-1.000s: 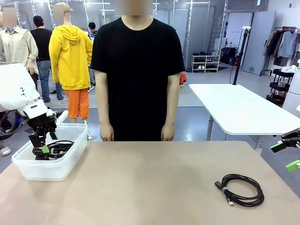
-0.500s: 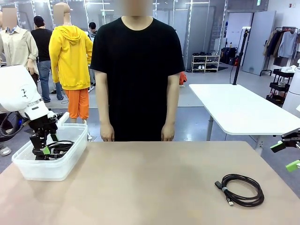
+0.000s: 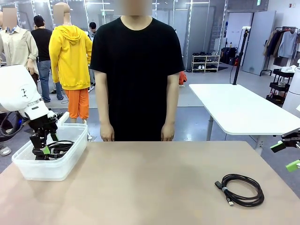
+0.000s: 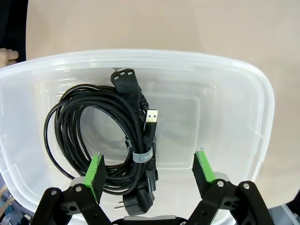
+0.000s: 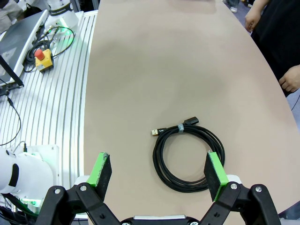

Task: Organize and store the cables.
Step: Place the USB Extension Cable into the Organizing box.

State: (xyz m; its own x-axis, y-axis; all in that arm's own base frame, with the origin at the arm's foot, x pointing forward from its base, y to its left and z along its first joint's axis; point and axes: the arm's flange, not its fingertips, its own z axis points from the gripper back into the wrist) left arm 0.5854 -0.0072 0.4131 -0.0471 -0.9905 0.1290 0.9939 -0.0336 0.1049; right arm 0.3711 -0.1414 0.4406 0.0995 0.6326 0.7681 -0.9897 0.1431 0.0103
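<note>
L gripper (image 3: pixel 44 145) unmoved, open over bin (image 3: pixel 28 171)

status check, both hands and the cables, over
Left hand open, empty, over coiled cables in clear bin. Right hand open, off to the right of last cable on table. Nothing in the way; person's hands at far edge.

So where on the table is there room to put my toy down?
The wide bare middle of the tan table, between the clear plastic tub on its left and the coiled black cable near the right front, is free. The tub is crowded: the open left gripper hangs over the bundled black cables inside.
</note>
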